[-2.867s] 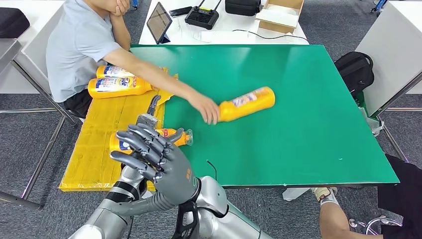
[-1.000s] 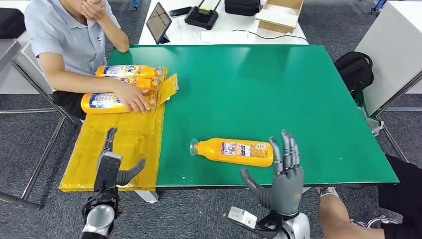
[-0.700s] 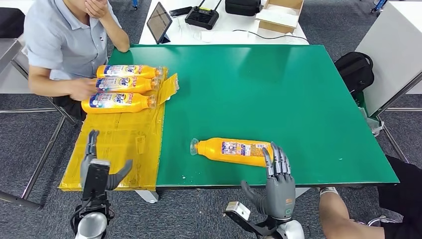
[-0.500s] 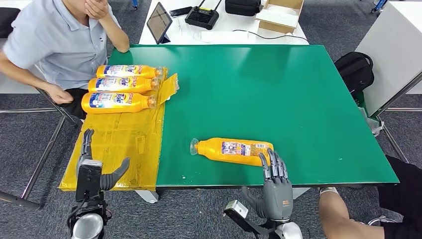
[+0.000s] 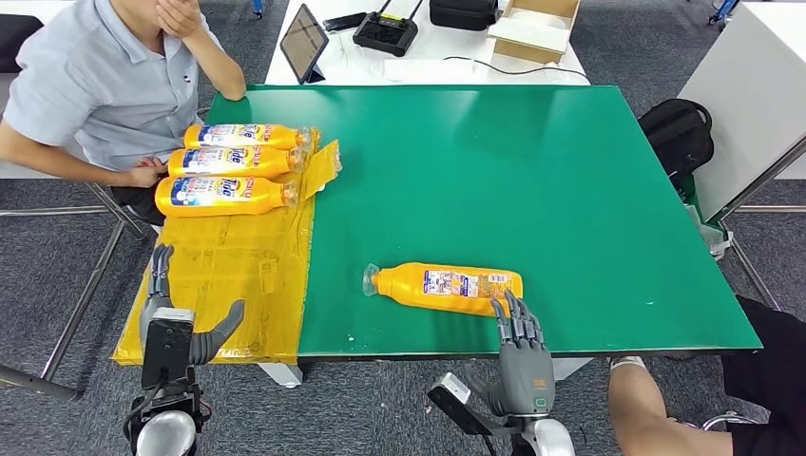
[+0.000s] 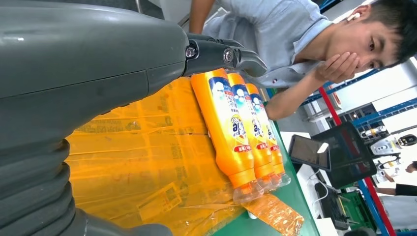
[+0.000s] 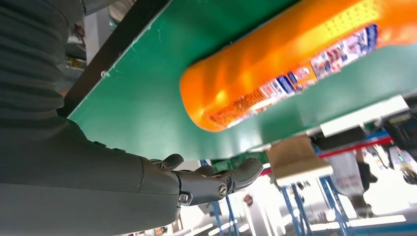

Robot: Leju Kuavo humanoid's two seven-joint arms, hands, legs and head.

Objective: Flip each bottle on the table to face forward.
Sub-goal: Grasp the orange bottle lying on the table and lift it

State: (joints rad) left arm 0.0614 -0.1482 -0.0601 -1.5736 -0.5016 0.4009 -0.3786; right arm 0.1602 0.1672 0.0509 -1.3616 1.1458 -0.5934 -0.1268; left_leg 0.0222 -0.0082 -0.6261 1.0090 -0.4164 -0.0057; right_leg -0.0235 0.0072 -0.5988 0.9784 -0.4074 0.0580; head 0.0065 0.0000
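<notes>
Reaching for the base end of the lone orange bottle (image 5: 445,288), the right robot hand (image 5: 521,351) stands at the near edge of the counter (image 5: 589,218), fingers spread and pointing up toward the bottle, holding nothing; whether the fingertips touch the bottle I cannot tell, though the right wrist view shows a gap. The bottle lies on its side near the front edge, clear cap to the robot's left, small-print back label up, so it probably needs a half roll about its long axis. Judgement: come over the body near the base, close fingers and thumb across the width, then roll; the smooth glossy plastic, rounded at the base, may slip or skid on the flat green surface, so grip firmly before turning. The left robot hand (image 5: 171,328) is raised at the near edge of the counter, fingers apart, empty. Beyond it lies yellow translucent wrap (image 5: 228,275), creased and shiny. Farther off, three matching bottles (image 5: 228,174) lie side by side, touching, front labels up, beside a seated person (image 5: 95,85).
</notes>
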